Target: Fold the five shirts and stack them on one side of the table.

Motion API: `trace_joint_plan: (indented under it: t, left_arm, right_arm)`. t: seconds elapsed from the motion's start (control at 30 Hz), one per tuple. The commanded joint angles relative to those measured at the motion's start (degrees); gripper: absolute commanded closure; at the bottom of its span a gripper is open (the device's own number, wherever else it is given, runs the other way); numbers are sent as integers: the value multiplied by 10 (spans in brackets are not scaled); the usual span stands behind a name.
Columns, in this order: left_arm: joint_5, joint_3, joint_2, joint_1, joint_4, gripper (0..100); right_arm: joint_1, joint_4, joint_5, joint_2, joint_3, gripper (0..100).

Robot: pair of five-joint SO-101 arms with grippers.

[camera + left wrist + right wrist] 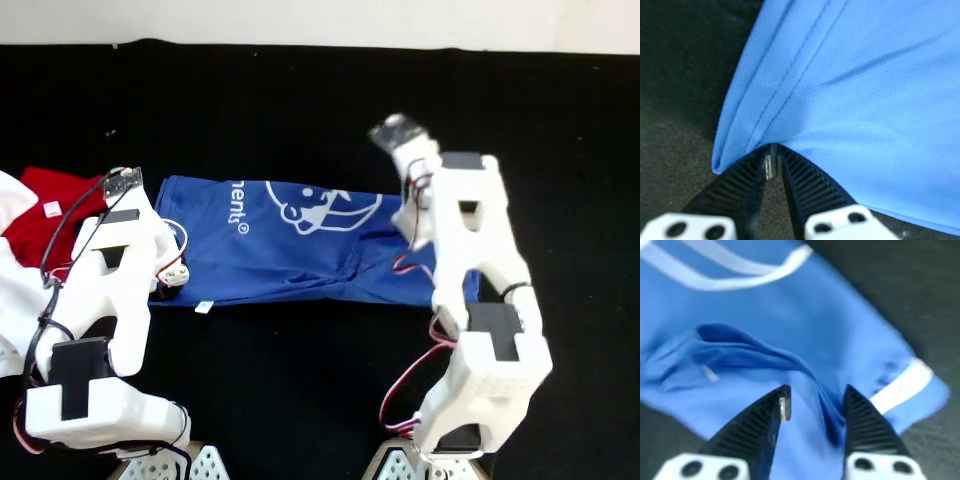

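- Blue shirt [270,255] folded into a long band across the middle of the black table [300,100], white print [320,205] facing up, one end at the left arm and the other under the right arm.
- Left gripper [772,150] pinched tight on the blue shirt's stitched edge, low over the table, cloth fanning out from the closed tips.
- Right gripper [812,395] half open above the shirt's other end, a raised crease of blue cloth lying between its two fingers; impossible to tell whether touching the cloth or just over it.
- White trim [900,385] along the shirt's edge, just beside the right gripper.
- Small white tag [203,307] at the shirt's near edge, close to the left arm.
- Red shirt [40,215] bunched at the table's left side behind the left arm, a white shirt [12,300] lying against it at the very edge.
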Motion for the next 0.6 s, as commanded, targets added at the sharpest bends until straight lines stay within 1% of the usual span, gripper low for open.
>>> trace_joint_plan:
  t: [0.0,0.07,0.17,0.2,0.33,0.43,0.57]
  left_arm:
    - [6,10,3,-5,-9,992]
    - [6,10,3,-5,-9,992]
    - [6,9,3,-5,-9,992]
    - [6,8,3,-6,-9,992]
    - [6,8,3,-6,-9,992]
    - [6,8,3,-6,-9,992]
    - [6,8,3,-6,-9,992]
  right_arm:
    - [35,7,-84,-4,-64,813]
    - [47,11,-87,-14,-66,814]
    - [49,47,-56,-31,-58,820]
    - [46,65,-44,-36,-54,837]
    - [29,133,-32,-65,-48,991]
    - [30,193,-32,-112,-48,991]
    - [38,255,-32,-211,-33,993]
